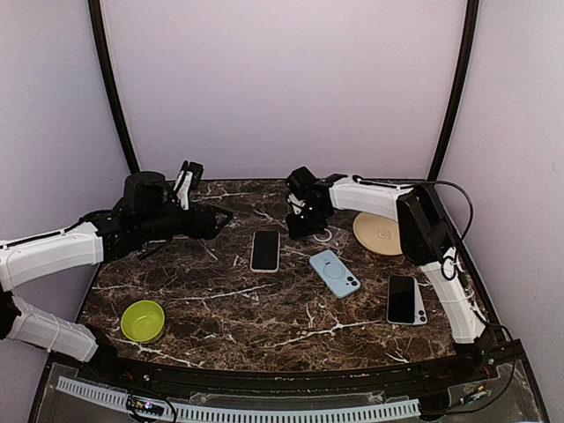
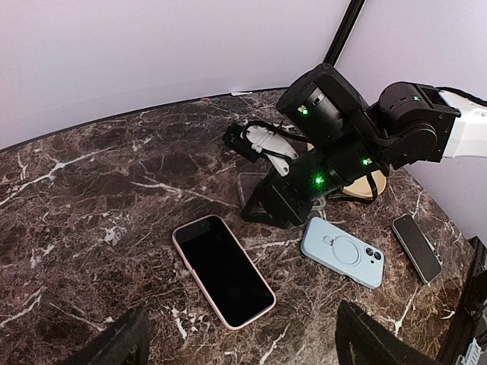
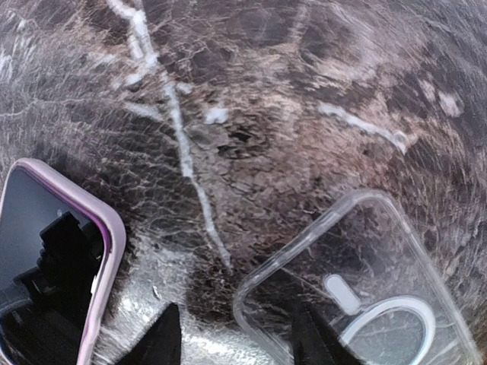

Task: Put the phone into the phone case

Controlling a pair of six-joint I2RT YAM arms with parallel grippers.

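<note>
Dark white-veined marble table (image 1: pixel 220 300), plain lilac walls (image 1: pixel 282 88) (black corner posts). Right gripper (image 3: pixel 237 342) partly open: clear case (image 3: pixel 365 281) at one fingertip, pink-edged phone (image 3: pixel 46 266) beside the other. Left gripper (image 2: pixel 243 350) spread wide, empty.

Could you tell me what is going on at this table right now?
The two arms are set to put a phone into a case, and nothing is held yet. The right gripper hangs open, low over the clear case near the back of the table. The phone lies screen up beside the case, not yet in it. The left gripper is open too, above the table on the phone's left side in the top view.
</note>
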